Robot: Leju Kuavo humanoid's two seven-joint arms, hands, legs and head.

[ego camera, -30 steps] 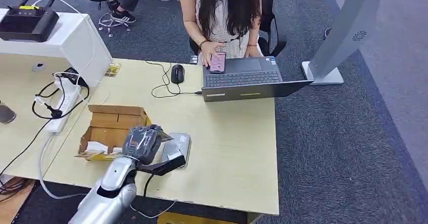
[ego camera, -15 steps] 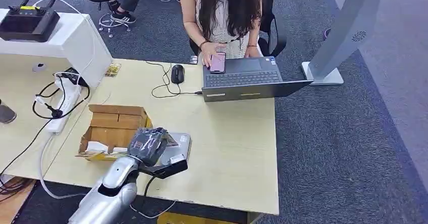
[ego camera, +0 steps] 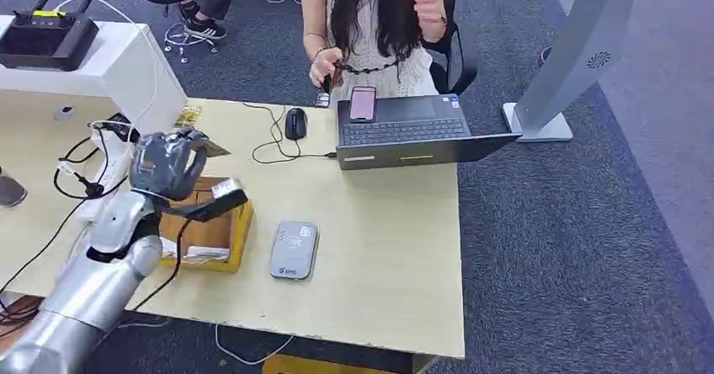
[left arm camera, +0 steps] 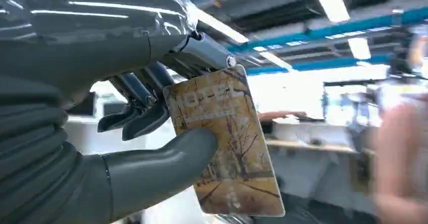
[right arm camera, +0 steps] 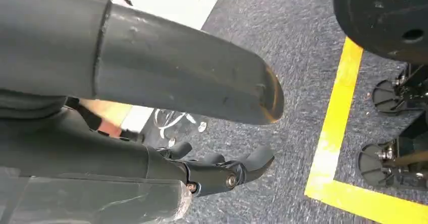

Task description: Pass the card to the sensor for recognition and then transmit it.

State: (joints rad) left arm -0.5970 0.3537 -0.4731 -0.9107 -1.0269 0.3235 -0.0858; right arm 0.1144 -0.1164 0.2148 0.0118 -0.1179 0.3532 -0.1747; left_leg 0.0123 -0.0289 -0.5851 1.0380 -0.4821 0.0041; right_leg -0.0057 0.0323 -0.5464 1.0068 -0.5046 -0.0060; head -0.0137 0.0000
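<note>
My left hand [ego camera: 167,163] is raised above the cardboard box [ego camera: 210,232], well to the left of the grey card sensor [ego camera: 294,249], which lies flat on the table [ego camera: 387,248]. It pinches a yellow-brown picture card [ego camera: 213,147] between thumb and fingers; the left wrist view shows the card [left arm camera: 227,143] held at its upper part by the left hand [left arm camera: 101,82], its lower half sticking out free. My right hand [right arm camera: 126,158] hangs over the grey carpet with thumb and fingers apart and nothing in it.
A person sits behind an open laptop [ego camera: 412,134] at the table's far edge, both hands lifted; a pink phone [ego camera: 363,103] lies on the laptop. A mouse [ego camera: 295,123], a power strip [ego camera: 105,172] with cables and a white stand [ego camera: 572,62] are nearby.
My left hand has risen from just over the sensor and swung left and away, carrying the card. The sensor now lies uncovered. The person's hand left the phone.
</note>
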